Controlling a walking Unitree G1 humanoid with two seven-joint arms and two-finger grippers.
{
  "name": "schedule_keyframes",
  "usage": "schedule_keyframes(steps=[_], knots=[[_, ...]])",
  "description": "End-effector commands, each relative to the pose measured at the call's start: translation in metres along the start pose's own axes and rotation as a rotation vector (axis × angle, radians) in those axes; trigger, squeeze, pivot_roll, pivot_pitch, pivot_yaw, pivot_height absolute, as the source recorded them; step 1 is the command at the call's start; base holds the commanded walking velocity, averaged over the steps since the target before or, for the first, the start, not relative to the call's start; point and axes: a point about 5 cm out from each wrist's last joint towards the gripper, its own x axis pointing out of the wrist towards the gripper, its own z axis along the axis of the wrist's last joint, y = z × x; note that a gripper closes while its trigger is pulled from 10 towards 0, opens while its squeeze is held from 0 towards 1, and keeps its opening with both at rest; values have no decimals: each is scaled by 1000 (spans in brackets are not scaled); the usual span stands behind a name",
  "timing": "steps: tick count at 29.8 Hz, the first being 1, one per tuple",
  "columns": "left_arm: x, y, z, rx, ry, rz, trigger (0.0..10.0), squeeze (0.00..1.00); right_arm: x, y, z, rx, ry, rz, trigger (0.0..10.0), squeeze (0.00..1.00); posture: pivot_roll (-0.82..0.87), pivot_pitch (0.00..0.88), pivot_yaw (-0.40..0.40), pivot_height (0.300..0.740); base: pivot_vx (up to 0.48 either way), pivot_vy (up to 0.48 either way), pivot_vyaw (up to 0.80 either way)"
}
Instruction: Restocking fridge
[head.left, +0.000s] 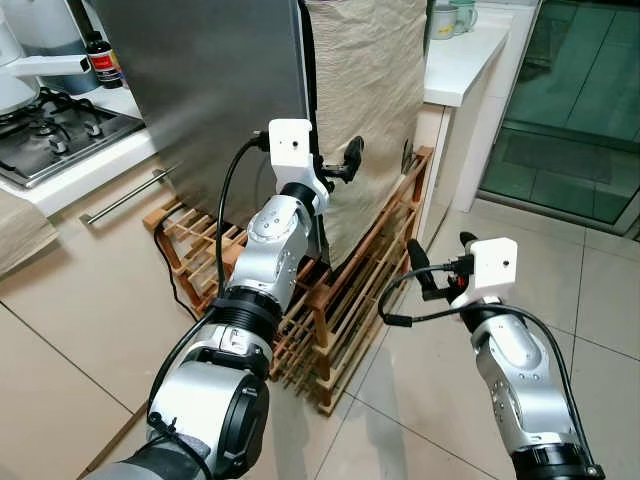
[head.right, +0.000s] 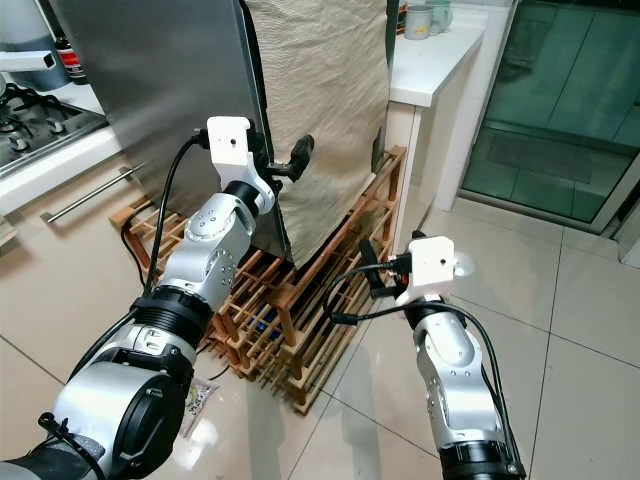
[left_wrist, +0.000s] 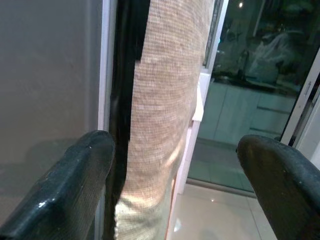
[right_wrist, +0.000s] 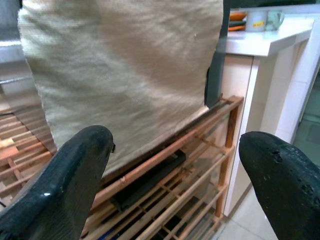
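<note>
The steel fridge (head.left: 210, 90) stands on a low wooden rack (head.left: 370, 270), its door shut. A beige cloth (head.left: 365, 100) hangs over its right side. My left gripper (head.left: 335, 165) is raised at the fridge's front right corner, open. In the left wrist view its fingers (left_wrist: 75, 175) straddle the dark door seam (left_wrist: 125, 100) and the cloth's edge (left_wrist: 165, 100). My right gripper (head.left: 440, 250) hovers lower, to the right of the rack, open and holding nothing. It faces the cloth (right_wrist: 125, 65) and the rack (right_wrist: 200, 150).
A stove (head.left: 55, 135) and a dark bottle (head.left: 102, 60) sit on the counter at left, above a drawer handle (head.left: 130, 195). A white counter (head.left: 460, 55) with mugs stands right of the fridge. Glass doors (head.left: 570, 100) close off the far right, with tiled floor (head.left: 560, 290) before them.
</note>
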Motion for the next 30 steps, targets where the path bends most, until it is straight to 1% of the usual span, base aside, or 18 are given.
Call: schedule_keyframes(steps=[1, 4, 5, 10, 11, 18, 20, 23, 26, 27, 30], knots=[[4, -5, 4, 9, -1, -16, 10000, 0, 1, 3, 6, -1, -18, 9, 10000, 0, -273, 0, 117, 740, 0, 0, 0], [7, -11, -1, 24, 29, -27, 10000, 0, 2, 5, 6, 0, -18, 15, 10000, 0, -267, 0, 117, 740, 0, 0, 0], [9, -13, -4, 26, 57, -7, 10000, 0, 1, 5, 6, 0, -18, 17, 10000, 0, -269, 0, 118, 740, 0, 0, 0], [13, -10, -6, 45, 101, 76, 10000, 0, 0, 6, 6, 0, -16, 20, 10000, 0, -280, 0, 124, 740, 0, 0, 0], [13, -7, -6, 40, 110, 117, 10000, 0, 0, 6, 6, 0, -16, 20, 10000, 0, -285, 0, 126, 740, 0, 0, 0], [16, -11, -4, -7, 96, 128, 10000, 0, -4, 5, 6, -2, -13, 12, 10000, 0, -295, 0, 129, 740, 0, 0, 0], [16, -7, -3, -48, 78, 163, 10000, 0, -5, 5, 6, -3, -12, 11, 10000, 0, -296, 0, 128, 740, 0, 0, 0], [15, -3, -2, -83, 59, 192, 10000, 0, -5, 4, 6, -3, -9, 9, 10000, 0, -295, 0, 126, 740, 0, 0, 0], [15, -4, 1, -81, 40, 177, 10000, 0, -6, 4, 6, -4, -8, 9, 10000, 0, -295, 0, 126, 740, 0, 0, 0], [14, -4, 0, -54, 43, 166, 10000, 0, -6, 4, 5, -3, -6, 9, 10000, 0, -286, 0, 120, 740, 0, 0, 0], [14, -5, -1, -42, 47, 161, 10000, 0, -6, 4, 5, -3, -4, 10, 10000, 0, -284, 0, 120, 740, 0, 0, 0]])
